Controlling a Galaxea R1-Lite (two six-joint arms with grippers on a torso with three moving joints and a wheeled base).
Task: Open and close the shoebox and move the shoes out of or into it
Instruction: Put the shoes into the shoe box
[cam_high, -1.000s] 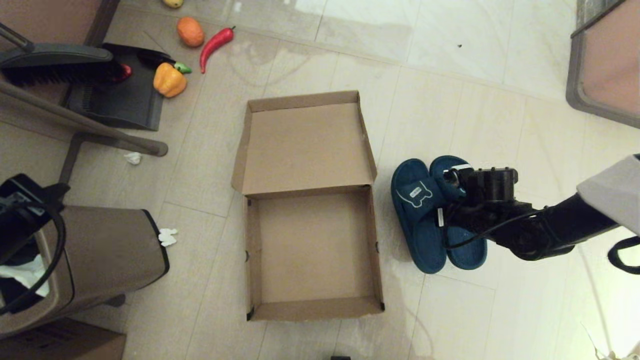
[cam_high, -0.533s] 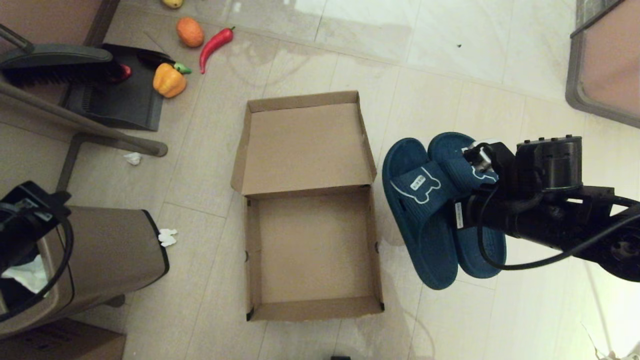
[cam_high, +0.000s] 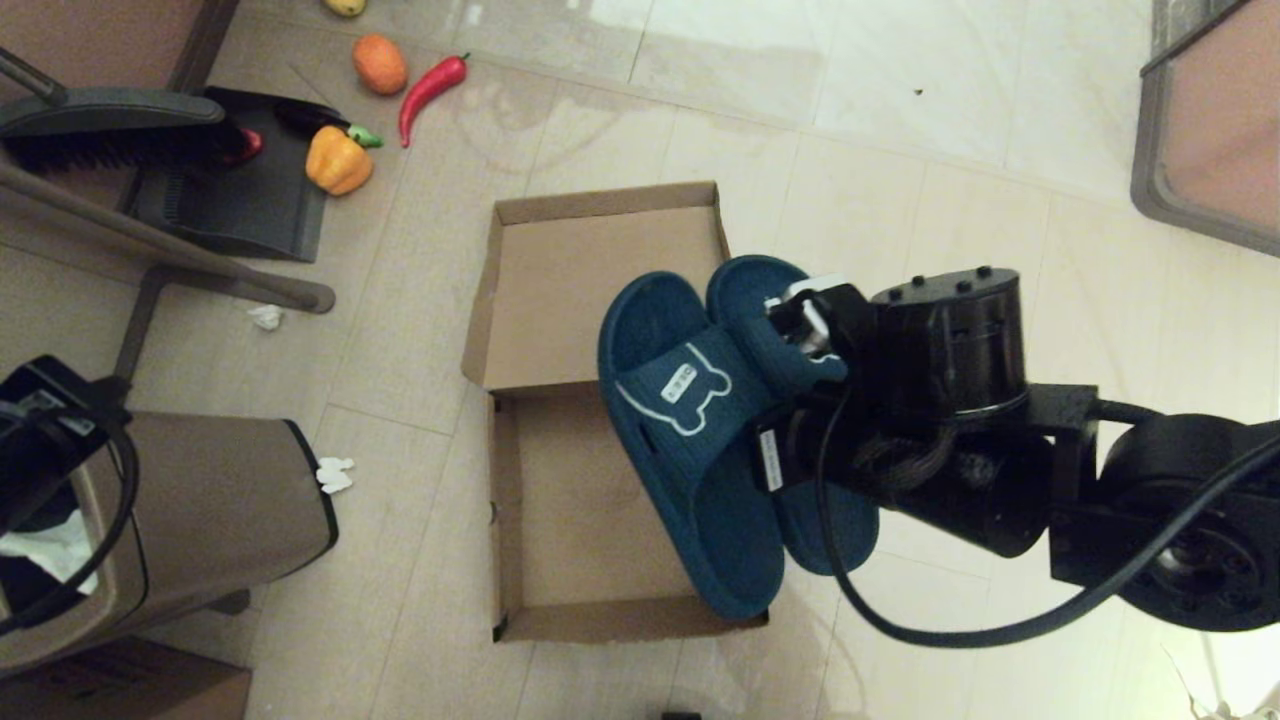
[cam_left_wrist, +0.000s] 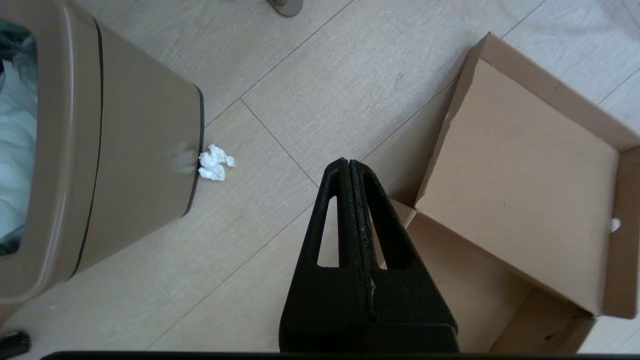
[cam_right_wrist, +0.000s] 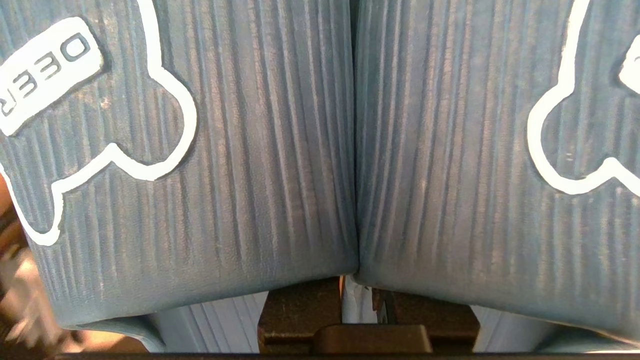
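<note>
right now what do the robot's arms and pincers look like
The right pincer sits on a matte black arm with a round drum-shaped wrist housing topped by small studs, a looping black cable and a white sticker. The left pincer has black triangular fingers with slot cut-outs.

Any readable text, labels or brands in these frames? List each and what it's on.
"OEER", as best it reads, upside down in the right wrist view: white patch on one strap of the shoes.
Second strap's patch: cut off at the frame edge, unreadable.
White sticker on the right tool: too small.
Shoebox: no print visible.
</note>
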